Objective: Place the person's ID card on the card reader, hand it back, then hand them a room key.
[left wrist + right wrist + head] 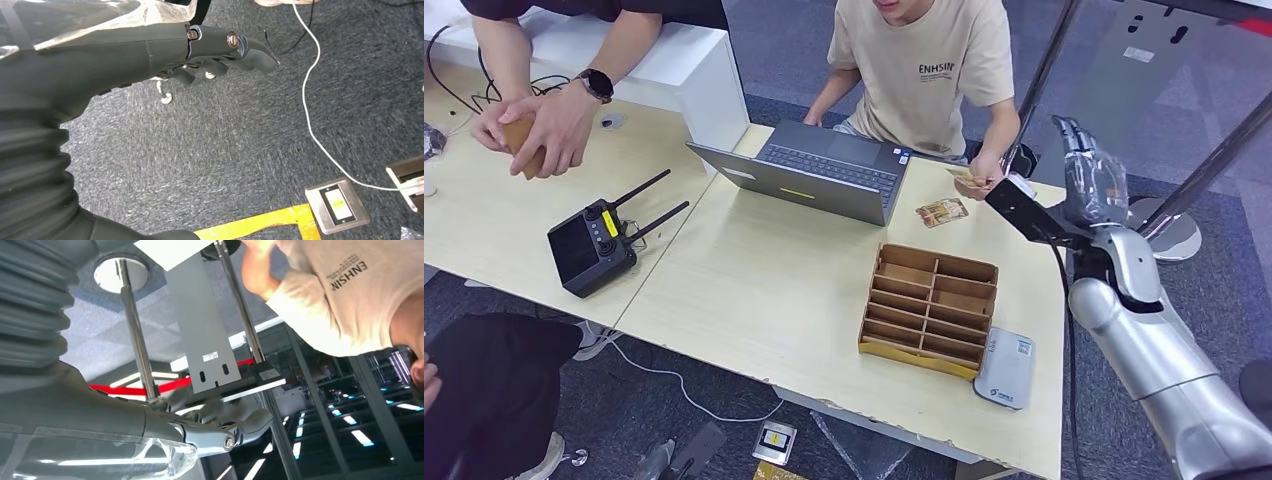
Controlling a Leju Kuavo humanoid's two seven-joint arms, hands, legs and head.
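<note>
While the left hand (220,55) hangs over the carpet with its fingers loosely apart and nothing in them, everything that matters sits at the far right of the desk. Going left to right across it: a person at the far left fiddles with a brown object, a black controller (594,245) with 2 antennas lies next, then an open laptop (824,170). Beyond that a picture card (941,211) lies flat on the desk, just in front of the seated person's hand (979,180), which seems to pinch the ID card (960,173); it is too small to be sure. Nearer the robot stands a wooden organiser (929,308), and touching its right corner lies the grey reader (1006,367).

The right hand (1089,180) is raised beside the desk's right edge, fingers extended and slightly apart, holding nothing. The ID card is to its left, seemingly pinched in the seated person's fingers just above the desk. I'd judge the right hand far the nearer 1, so it should take the card. A black bracket (1029,215) on the forearm juts between hand and card, and 2 slanted metal poles stand close behind.
</note>
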